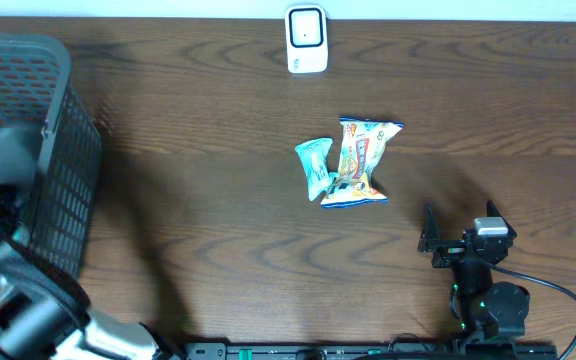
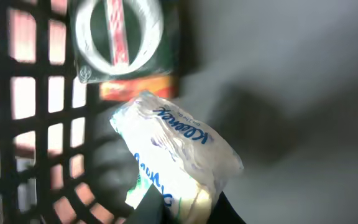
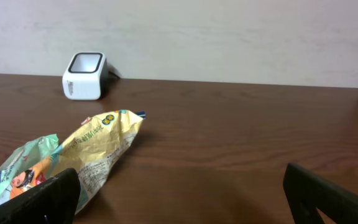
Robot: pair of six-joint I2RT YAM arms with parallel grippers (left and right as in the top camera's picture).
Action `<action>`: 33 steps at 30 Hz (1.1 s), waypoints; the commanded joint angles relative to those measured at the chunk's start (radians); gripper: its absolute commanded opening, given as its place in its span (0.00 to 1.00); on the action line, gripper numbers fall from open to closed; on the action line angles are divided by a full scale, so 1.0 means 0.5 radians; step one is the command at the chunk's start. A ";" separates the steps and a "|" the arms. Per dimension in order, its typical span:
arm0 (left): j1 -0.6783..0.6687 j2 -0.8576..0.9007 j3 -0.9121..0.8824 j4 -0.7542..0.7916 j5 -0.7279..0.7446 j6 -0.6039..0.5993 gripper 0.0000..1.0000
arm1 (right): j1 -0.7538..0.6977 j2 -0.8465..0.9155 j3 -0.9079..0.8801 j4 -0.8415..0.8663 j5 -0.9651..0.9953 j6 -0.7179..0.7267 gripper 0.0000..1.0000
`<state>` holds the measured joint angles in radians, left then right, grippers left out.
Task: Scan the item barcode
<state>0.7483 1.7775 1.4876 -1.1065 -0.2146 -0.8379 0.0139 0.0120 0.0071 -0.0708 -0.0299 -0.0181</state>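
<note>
My left hand (image 2: pixel 185 210) pinches the tissue pack (image 2: pixel 176 149) inside the basket (image 1: pixel 38 140). Next I should lift it to the scanner (image 1: pixel 306 40), barcode forward.

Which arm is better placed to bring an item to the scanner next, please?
Left: the left gripper is shut on the tissue pack in the basket; the right gripper is open and empty.

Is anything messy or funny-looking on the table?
Only a little: the yellow snack bag and the green snack bag lie crumpled against each other in the middle of the table. Nothing looks spilled or broken.
</note>
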 commanded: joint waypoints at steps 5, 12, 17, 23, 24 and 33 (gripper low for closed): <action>-0.009 -0.744 0.182 0.365 0.664 -0.005 0.08 | -0.014 -0.012 -0.003 -0.008 0.002 0.011 0.99; -0.355 -1.235 0.182 0.941 1.419 -0.004 0.08 | -0.014 -0.012 -0.003 -0.008 0.002 0.011 0.99; -1.044 -1.261 0.169 0.990 1.423 0.311 0.08 | -0.014 -0.012 -0.003 -0.008 0.002 0.011 0.99; -1.741 -0.976 0.157 0.968 1.187 0.451 0.08 | -0.014 -0.012 -0.003 -0.008 0.002 0.011 0.99; -1.828 -0.916 0.158 0.966 1.125 0.467 0.08 | -0.014 -0.012 -0.003 -0.008 0.002 0.011 0.99; -2.425 -0.072 0.157 1.036 0.584 0.800 0.08 | -0.014 -0.012 -0.003 -0.008 0.002 0.011 0.99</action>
<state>-0.4160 1.6310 1.5761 -0.6041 0.2089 -0.5133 0.0139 0.0120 0.0071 -0.0708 -0.0296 -0.0181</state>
